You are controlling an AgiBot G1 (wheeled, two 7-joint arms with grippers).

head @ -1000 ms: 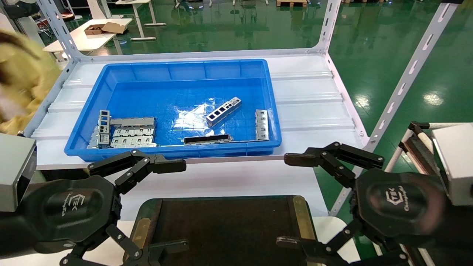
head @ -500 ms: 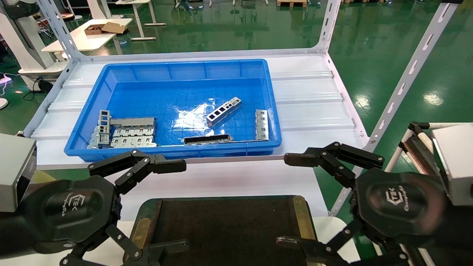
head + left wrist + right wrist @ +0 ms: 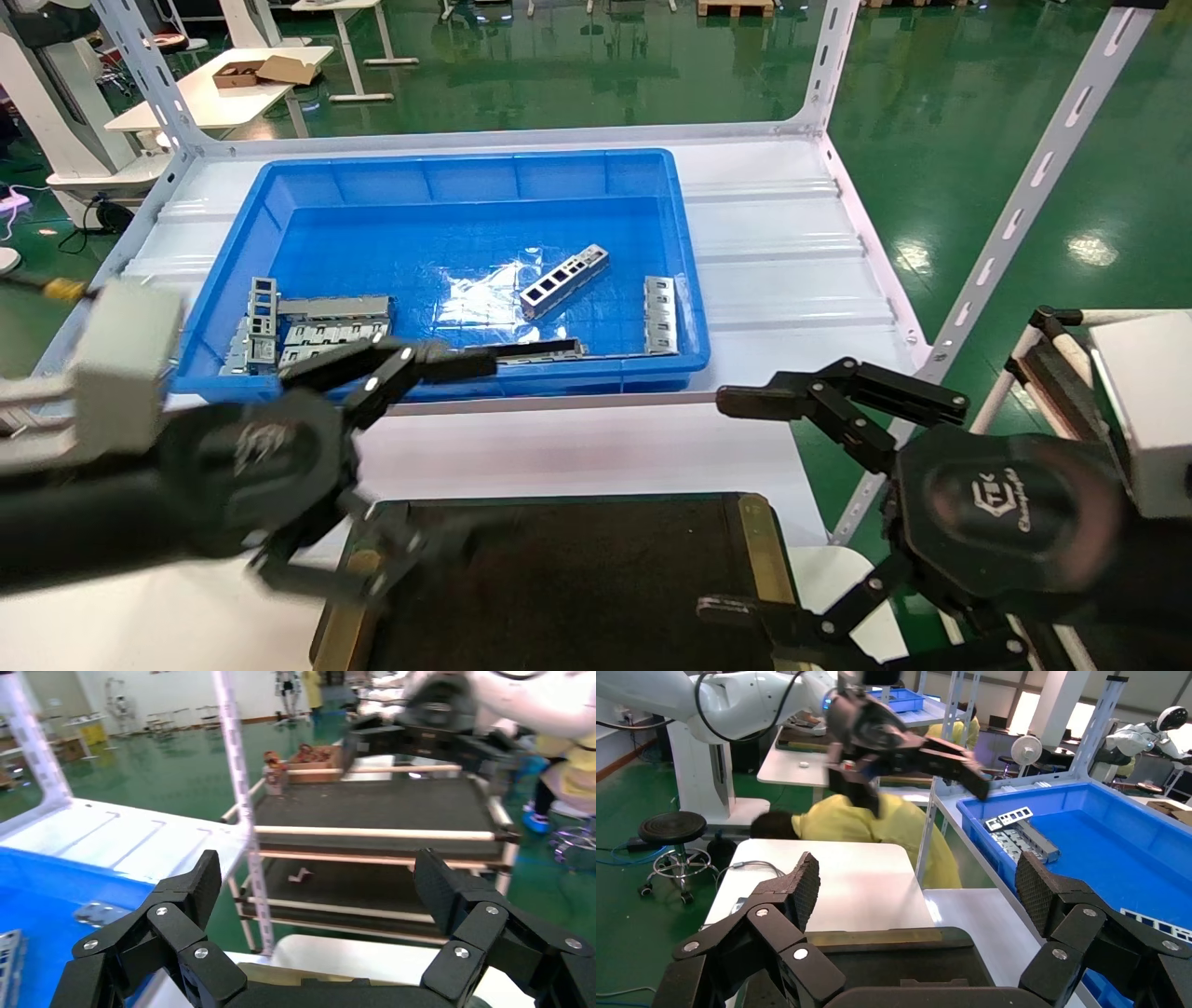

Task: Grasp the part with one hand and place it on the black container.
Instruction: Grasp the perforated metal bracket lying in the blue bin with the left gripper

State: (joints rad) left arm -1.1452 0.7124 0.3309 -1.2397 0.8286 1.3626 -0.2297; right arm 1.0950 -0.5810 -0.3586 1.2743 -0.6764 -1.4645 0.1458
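The part (image 3: 563,280) is a slim silver bar with a row of windows, lying slantwise in the middle of the blue crate (image 3: 475,177). My left gripper (image 3: 454,449) is open and empty. It hangs over the shelf between the crate's front wall and the black container (image 3: 577,578), with its upper finger at the crate's front rim. In the left wrist view my left gripper (image 3: 320,878) has its jaws wide apart with nothing between them. My right gripper (image 3: 736,508) is open and empty beside the container's right brass strip (image 3: 759,550), and it also shows in its own wrist view (image 3: 916,881).
In the crate lie grey slotted plates (image 3: 326,331) at the front left, a dark hollow-faced bar (image 3: 526,351) at the front wall and a silver strip (image 3: 659,315) at the right. White rack posts (image 3: 1024,196) stand at the right. A cart (image 3: 379,818) stands beyond.
My left gripper has moved forward and to the right, from beside the container's left edge up to the crate's front wall. The right gripper has not moved.
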